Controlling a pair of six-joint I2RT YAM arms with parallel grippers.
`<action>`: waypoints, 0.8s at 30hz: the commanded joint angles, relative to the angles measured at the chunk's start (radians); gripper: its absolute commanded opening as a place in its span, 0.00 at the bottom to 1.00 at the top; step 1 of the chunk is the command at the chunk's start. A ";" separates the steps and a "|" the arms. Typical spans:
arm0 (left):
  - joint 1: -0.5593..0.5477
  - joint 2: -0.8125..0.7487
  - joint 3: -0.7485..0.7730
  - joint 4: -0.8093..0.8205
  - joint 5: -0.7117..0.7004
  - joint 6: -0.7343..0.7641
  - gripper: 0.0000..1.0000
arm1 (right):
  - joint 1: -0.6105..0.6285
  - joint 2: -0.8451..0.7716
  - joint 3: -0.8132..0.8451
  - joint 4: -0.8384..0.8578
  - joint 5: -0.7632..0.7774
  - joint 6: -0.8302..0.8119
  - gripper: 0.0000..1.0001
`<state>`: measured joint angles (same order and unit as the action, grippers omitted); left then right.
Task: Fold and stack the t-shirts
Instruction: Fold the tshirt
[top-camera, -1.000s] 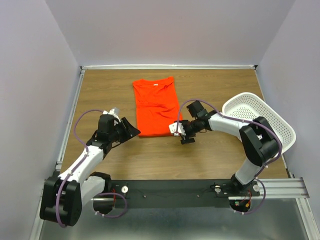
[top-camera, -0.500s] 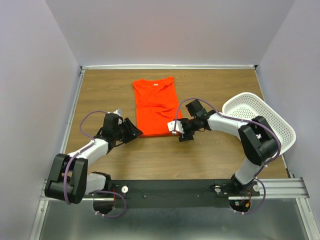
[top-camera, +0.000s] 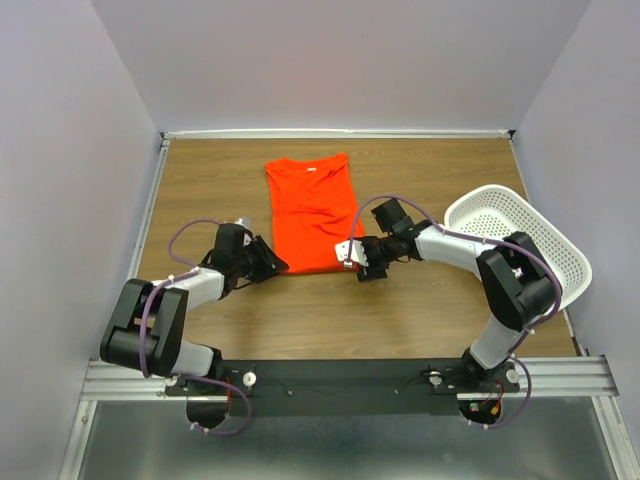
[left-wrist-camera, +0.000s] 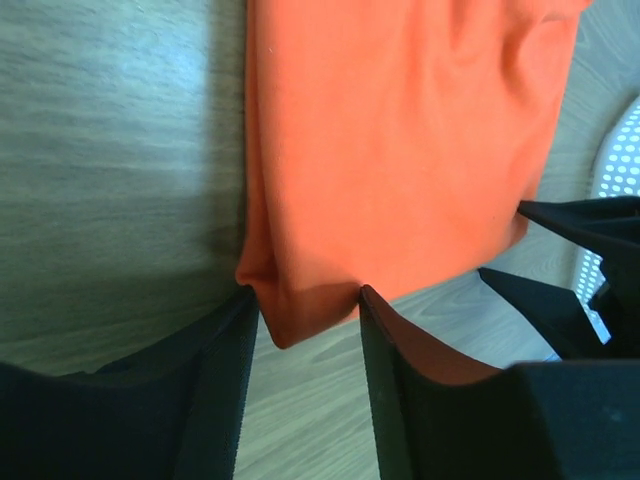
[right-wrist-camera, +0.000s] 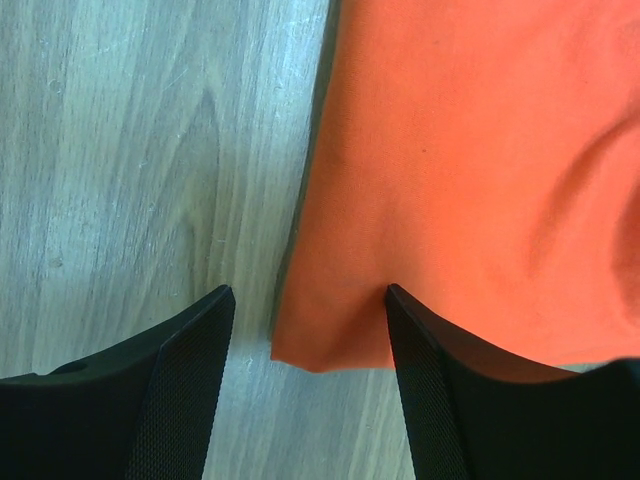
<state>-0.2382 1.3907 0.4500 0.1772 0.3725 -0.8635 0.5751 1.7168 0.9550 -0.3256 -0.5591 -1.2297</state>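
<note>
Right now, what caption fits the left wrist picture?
Open left gripper straddles a corner of the orange t-shirt on the wooden table.

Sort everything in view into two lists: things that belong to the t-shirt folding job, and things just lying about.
Belongs to the job: orange t-shirt; left gripper, open around one near corner; right gripper, open around the other.
Lying about: white perforated basket on the wooden table.

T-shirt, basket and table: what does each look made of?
T-shirt: soft matte cloth, judging by its wrinkles and limp folded edge. Basket: probably white plastic, with a rigid, evenly perforated wall. Table: wood or wood-look laminate with visible grain and a slight sheen; I cannot tell which.
</note>
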 joint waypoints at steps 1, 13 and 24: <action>-0.007 0.036 0.009 -0.005 -0.050 0.012 0.39 | 0.006 0.001 -0.004 0.008 0.051 -0.002 0.69; -0.007 0.036 0.012 0.010 -0.012 0.031 0.09 | 0.003 -0.017 -0.033 0.005 0.064 -0.050 0.56; -0.007 0.048 0.024 0.025 0.034 0.047 0.05 | 0.005 0.032 -0.035 0.003 0.027 -0.045 0.17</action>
<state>-0.2398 1.4281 0.4538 0.1814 0.3729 -0.8436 0.5751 1.7100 0.9310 -0.3119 -0.5220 -1.2686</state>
